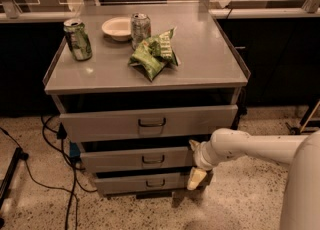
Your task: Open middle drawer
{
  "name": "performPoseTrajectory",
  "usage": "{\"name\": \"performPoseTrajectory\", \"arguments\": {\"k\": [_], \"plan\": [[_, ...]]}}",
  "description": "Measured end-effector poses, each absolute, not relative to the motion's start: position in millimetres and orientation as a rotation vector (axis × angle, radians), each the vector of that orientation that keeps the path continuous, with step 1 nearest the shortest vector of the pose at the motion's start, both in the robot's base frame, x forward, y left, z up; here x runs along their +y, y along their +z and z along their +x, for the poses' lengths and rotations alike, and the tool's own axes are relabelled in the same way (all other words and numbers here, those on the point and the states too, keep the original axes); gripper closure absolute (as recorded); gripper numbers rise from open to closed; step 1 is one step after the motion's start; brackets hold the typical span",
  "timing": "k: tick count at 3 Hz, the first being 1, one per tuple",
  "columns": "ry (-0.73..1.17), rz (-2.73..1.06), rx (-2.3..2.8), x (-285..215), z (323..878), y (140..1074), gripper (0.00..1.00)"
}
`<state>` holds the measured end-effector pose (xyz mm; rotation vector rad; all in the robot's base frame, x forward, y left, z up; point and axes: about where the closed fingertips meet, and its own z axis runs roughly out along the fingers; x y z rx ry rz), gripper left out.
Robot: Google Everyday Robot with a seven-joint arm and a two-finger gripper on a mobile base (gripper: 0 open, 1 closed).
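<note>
My gripper (194, 161) is low down, at the right end of the long flat grey metal middle drawer (115, 160). That drawer is the second of three in the grey metal cabinet (210, 69). My gripper is spread wide and holds nothing. The drawer's small dark handle (153, 159) is off to the side of it, not touched. On top sit a green can (78, 39), a silver can (140, 25), a white bowl (117, 27) and a crinkly green bag (152, 54).
</note>
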<state>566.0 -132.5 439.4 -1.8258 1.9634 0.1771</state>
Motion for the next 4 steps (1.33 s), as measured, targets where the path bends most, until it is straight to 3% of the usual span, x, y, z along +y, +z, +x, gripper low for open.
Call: {"name": "performPoseTrajectory", "arguments": {"k": [4], "plan": [[0.225, -1.905, 1.929, -106.1, 607.7, 392.1, 0.00]]}}
